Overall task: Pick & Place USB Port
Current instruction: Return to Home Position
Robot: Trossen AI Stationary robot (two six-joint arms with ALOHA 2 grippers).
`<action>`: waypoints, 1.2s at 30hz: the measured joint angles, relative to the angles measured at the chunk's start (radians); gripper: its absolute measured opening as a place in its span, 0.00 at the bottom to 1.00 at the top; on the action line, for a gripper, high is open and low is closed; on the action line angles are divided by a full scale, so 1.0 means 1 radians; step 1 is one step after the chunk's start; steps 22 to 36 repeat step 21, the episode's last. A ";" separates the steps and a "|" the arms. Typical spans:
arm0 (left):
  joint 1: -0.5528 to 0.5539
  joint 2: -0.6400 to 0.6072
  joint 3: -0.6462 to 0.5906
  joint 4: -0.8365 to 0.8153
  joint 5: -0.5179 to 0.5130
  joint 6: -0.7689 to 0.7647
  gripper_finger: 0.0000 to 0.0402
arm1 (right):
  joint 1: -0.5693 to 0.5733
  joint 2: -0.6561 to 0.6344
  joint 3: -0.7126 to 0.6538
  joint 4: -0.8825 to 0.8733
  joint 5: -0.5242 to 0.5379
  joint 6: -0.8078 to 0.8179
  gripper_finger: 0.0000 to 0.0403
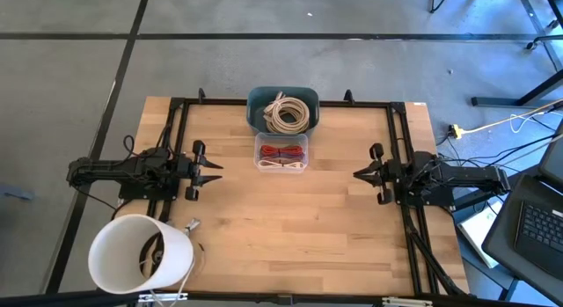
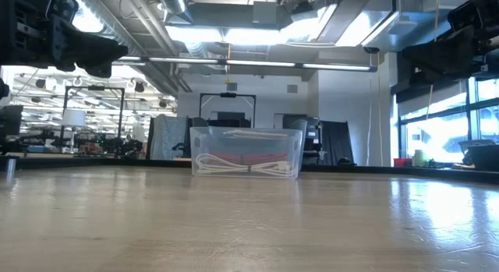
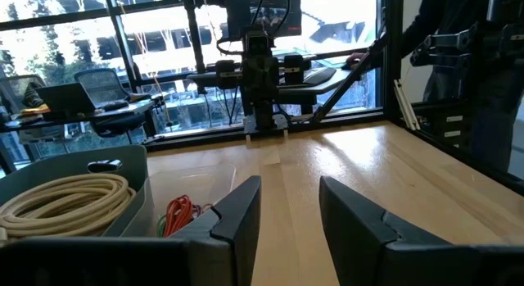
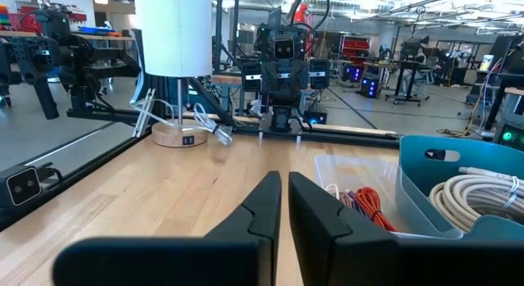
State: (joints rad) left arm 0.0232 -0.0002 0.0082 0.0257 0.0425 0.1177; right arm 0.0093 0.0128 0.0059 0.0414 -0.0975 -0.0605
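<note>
Transparent bin (image 1: 281, 154) on table (image 1: 290, 228), 12 o'clock from table centre. Red cable (image 1: 281, 152) and white cable (image 1: 283, 167) lie inside it. Teal bin (image 1: 260, 103) touches it at its 12 o'clock and holds beige cable coil (image 1: 290, 113). Left gripper (image 1: 216, 171) at bin's 9 o'clock, well apart, clear gap between fingers, holding nothing. Right gripper (image 1: 357, 174) at bin's 3 o'clock, well apart, fingers almost together, holding nothing. White lamp (image 1: 141, 252) at table's 7 o'clock corner.

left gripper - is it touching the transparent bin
Apart. The high view shows a strip of bare table between the left gripper and the transparent bin.
</note>
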 joint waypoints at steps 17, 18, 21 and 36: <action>0.000 0.000 0.000 0.000 0.000 0.000 0.30 | 0.000 0.000 0.000 0.000 0.000 0.000 0.07; 0.000 0.000 0.000 0.000 0.000 0.000 0.30 | 0.000 0.000 0.000 0.000 0.000 0.000 0.07; 0.000 0.000 0.000 0.000 0.000 0.000 0.30 | 0.000 0.000 0.000 0.000 0.000 0.000 0.07; 0.000 0.000 0.000 0.000 0.000 0.000 0.30 | 0.000 0.000 0.000 0.000 0.000 0.000 0.07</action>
